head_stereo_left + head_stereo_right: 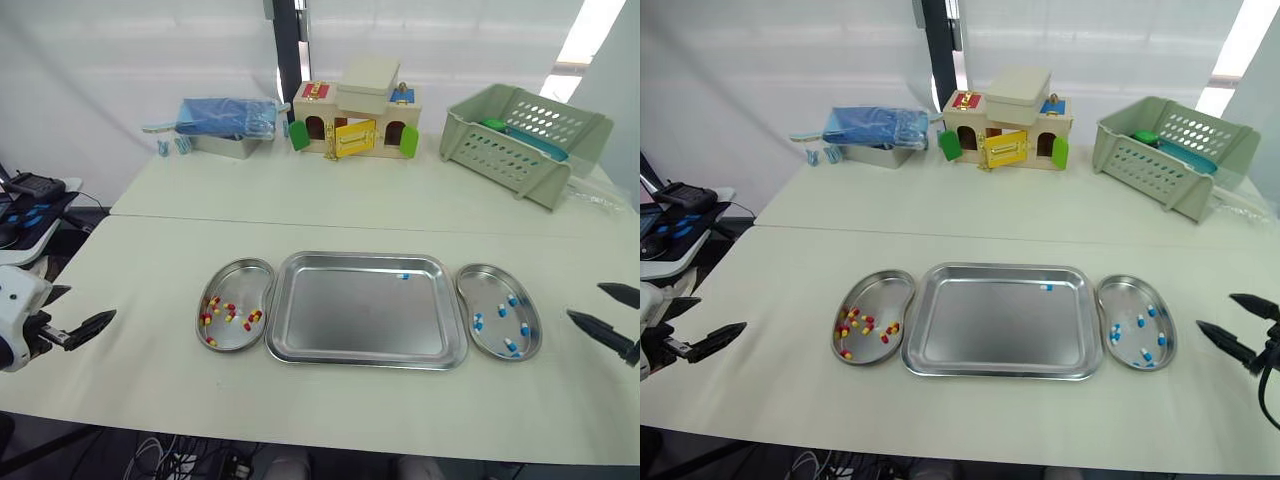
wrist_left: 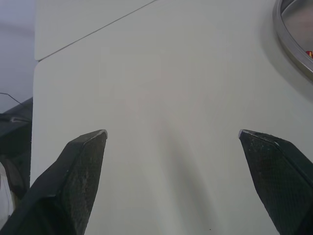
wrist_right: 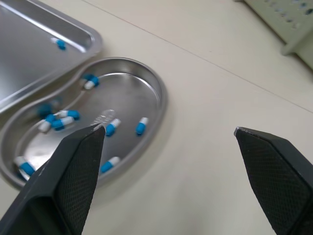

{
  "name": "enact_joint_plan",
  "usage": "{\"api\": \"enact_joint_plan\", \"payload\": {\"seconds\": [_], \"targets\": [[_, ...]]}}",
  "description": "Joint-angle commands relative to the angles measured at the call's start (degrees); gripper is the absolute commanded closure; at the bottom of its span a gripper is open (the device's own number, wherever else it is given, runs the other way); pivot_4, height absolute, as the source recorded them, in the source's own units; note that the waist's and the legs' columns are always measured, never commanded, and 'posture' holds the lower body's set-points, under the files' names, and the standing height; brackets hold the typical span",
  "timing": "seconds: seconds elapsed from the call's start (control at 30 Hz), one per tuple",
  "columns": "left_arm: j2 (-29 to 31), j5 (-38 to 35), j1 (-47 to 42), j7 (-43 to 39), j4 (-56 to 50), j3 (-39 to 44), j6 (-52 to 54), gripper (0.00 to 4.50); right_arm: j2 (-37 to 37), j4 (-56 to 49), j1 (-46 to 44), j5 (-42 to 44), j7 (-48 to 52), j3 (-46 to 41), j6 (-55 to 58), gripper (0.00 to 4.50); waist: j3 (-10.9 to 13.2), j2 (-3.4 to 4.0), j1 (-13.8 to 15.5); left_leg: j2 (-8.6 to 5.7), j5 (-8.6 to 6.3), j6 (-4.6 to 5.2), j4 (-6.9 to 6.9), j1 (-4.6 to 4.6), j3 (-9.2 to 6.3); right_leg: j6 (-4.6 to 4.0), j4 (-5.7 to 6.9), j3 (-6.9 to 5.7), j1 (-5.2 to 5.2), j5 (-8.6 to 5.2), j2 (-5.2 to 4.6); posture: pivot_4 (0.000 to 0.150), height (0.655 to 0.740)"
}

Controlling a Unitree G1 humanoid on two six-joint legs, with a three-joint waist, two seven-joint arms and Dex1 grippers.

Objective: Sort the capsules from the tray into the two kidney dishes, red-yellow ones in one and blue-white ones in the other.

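Left eye view: we find the lone blue-white capsule (image 1: 403, 276) at the tray's (image 1: 360, 312) 1 o'clock corner, at 10 o'clock from the nearer right gripper (image 1: 585, 301). Its jaws, like those of the left gripper (image 1: 90, 302), gape wide and empty.

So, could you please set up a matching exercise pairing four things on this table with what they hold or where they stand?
Things:
1. left kidney dish
2. tray
3. right kidney dish
4. green basket

States:
A. holds several blue-white capsules
B. stands at the far right of the table
C. holds a lone capsule near its far rim
D. holds red-yellow capsules

Pairs: 1-D, 2-C, 3-A, 4-B.
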Motion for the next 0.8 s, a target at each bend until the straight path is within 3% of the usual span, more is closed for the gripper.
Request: {"api": "enact_joint_plan", "payload": {"seconds": [0.03,0.43,0.63,0.8], "targets": [[1.22,-0.63,-0.17,0.59,-0.43,2.52,-1.25,0.01,-2.43,3.05,-2.57,-2.09,1.08,1.38,1.27,0.00,0.00,0.00,-0.23,0.00,0.00,0.00,0.00,0.00,0.00,0.00,0.00,0.00,0.00,0.00,0.00,0.150,0.7400],[-4.30,-5.13,1.58,0.97,-8.29,2.86,-2.69,0.01,-2.90,7.48,-8.22,-4.52,2.89,4.36,1.64,0.00,0.00,0.01,-0.59,0.01,0.00,-0.01,0.02,-0.01,0.01,0.00,0.00,0.01,0.01,0.00,0.00,0.150,0.7400],[-15.58,-11.70,8.25,-0.79,-25.30,0.76,-9.00,0.01,-5.62,9.04,-13.19,-5.47,6.50,5.73,1.12,0.00,-0.03,0.08,-0.73,0.00,0.02,-0.04,0.05,-0.03,0.08,0.00,-0.03,0.05,0.02,0.01,-0.04,0.150,0.7400],[-25.50,-15.59,16.96,-2.98,-35.26,-3.73,-14.75,0.01,-7.37,8.32,-15.97,-3.94,9.69,8.27,8.61,0.00,-0.07,0.12,-0.70,0.02,0.01,-0.02,0.06,-0.03,0.12,0.00,-0.08,0.07,0.05,0.01,-0.03,0.150,0.7400]]}}
